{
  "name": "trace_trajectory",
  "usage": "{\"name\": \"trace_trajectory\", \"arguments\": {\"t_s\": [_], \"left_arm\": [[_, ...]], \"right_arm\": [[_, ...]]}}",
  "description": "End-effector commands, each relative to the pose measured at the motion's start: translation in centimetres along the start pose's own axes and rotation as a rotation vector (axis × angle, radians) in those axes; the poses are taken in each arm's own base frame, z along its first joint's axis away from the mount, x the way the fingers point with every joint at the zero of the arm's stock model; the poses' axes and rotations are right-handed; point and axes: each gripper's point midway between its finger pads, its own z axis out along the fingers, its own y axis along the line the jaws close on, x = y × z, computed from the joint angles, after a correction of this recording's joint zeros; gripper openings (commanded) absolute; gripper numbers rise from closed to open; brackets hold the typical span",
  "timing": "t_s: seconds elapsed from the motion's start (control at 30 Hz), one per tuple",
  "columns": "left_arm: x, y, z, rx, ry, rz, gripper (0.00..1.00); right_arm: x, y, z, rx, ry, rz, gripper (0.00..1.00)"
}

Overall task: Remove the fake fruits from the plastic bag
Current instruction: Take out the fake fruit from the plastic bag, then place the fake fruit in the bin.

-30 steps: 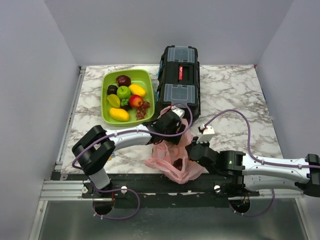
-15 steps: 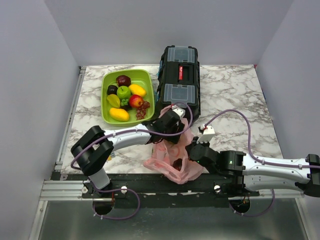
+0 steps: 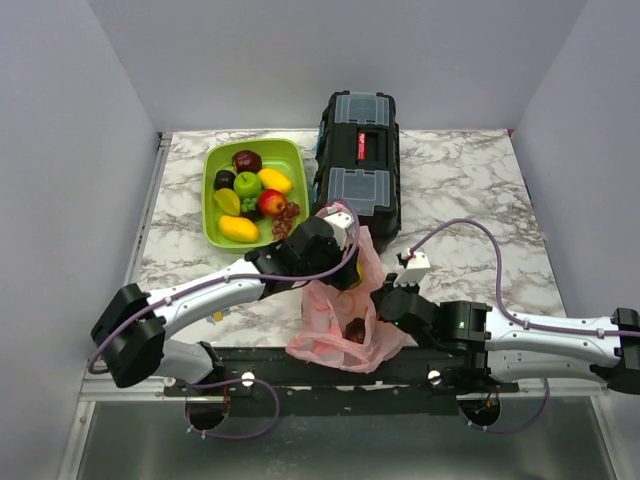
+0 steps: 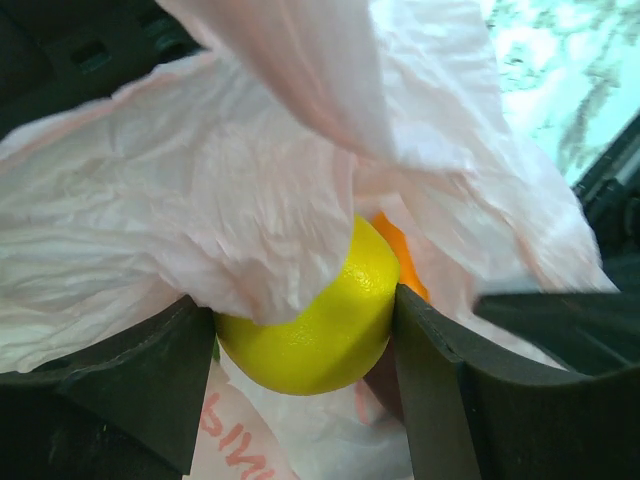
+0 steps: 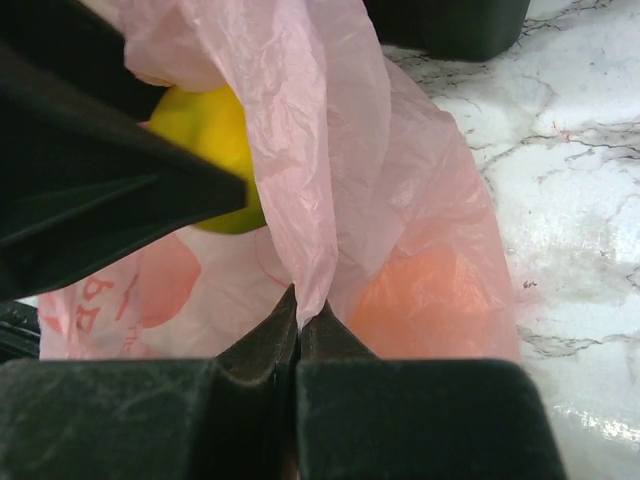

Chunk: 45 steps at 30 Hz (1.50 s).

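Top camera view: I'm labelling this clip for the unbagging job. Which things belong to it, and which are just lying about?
In the job: plastic bag, pinched by the right gripper; yellow-green fruit, held in the left gripper; orange behind it.
Lying about: black toolbox; lime-green tray; its maroon apple and green apple.

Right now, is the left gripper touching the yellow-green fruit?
Touching. Left wrist view: both fingers of the left gripper press against the yellow-green fruit, no gap.
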Motion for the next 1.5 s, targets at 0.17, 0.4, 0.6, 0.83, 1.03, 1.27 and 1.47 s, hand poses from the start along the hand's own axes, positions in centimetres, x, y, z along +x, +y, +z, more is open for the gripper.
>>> {"name": "trace_trajectory", "arguments": {"t_s": [0.17,0.4,0.6,0.83,1.03,1.27,1.47], "left_arm": [[-1.2,-4.4,-6.1,0.345,-0.092,-0.026,0.33],[-1.3,-8.9,-10.4,0.689,-0.132,0.054,0.32],[-3.4,-9.1,-14.0,0.716,-0.258,0.133,0.3],[-9.1,-1.2,-15.9,0.3,-0.456,-0.025,0.16],[-10.8,10.1,-17.3,-0.25,-0.503,-0.343,0.0],[-12.3,15.9,-17.3,-0.39,-0.504,-0.558,0.0],[-10.3,18.9,-13.0,-0.292,-0.321,-0.899,0.0]], "right_arm": [[-0.4,-0.3,-0.1,0.011,-0.021,0.022,0.01],[-0.3,-0.2,-0.1,0.008,-0.018,0.023,0.01],[-0.1,-0.5,-0.3,0.007,-0.008,0.035,0.01],[-0.3,-0.5,-0.4,0.002,-0.02,0.033,0.01],[-0.5,-0.4,-0.5,-0.002,-0.019,0.031,0.01],[-0.6,-0.6,-0.8,0.001,-0.012,0.031,0.01],[-0.8,-1.0,-0.9,0.005,-0.026,0.035,0.01]]}}
